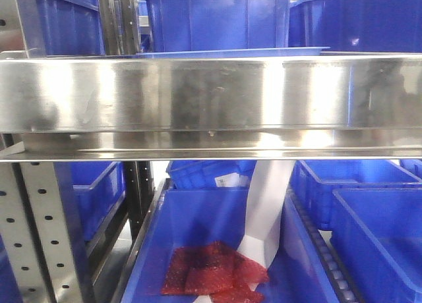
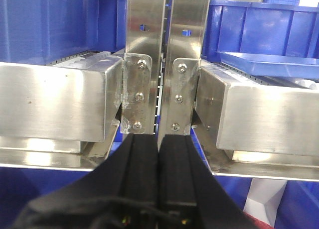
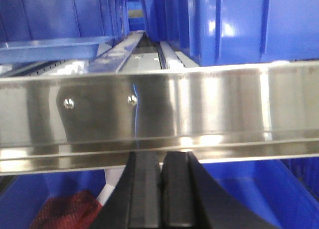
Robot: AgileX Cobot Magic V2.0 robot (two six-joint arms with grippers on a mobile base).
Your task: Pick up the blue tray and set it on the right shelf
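Lying flat on the right shelf (image 1: 211,92), the blue tray (image 1: 231,53) shows in the front view only as a thin periwinkle rim just above the shelf's shiny steel front lip, its long axis running left to right along that lip. Deep blue bins (image 1: 217,16) stand right behind it on the same level. From the left wrist view the blue tray (image 2: 271,64) appears at the right, resting level on the shelf behind the steel lip, one rounded corner pointing toward the paired metal uprights (image 2: 164,59) at the centre. In the right wrist view part of its rim (image 3: 55,42) is seen at the upper left, beyond the shelf lip (image 3: 159,109).

Both pairs of black fingers are clenched with nothing between them. The left gripper (image 2: 158,139) has its fingers pressed together just below the bolted foot of the uprights, close to them, though whether it touches the metal cannot be told. The right gripper (image 3: 160,162) has its fingers meeting just under the lower edge of the steel lip, apart from the tray.

Below the shelf, a lower blue bin (image 1: 198,237) holds a crumpled red mesh bag (image 1: 214,270) and a white strip (image 1: 267,217) hanging down into it.
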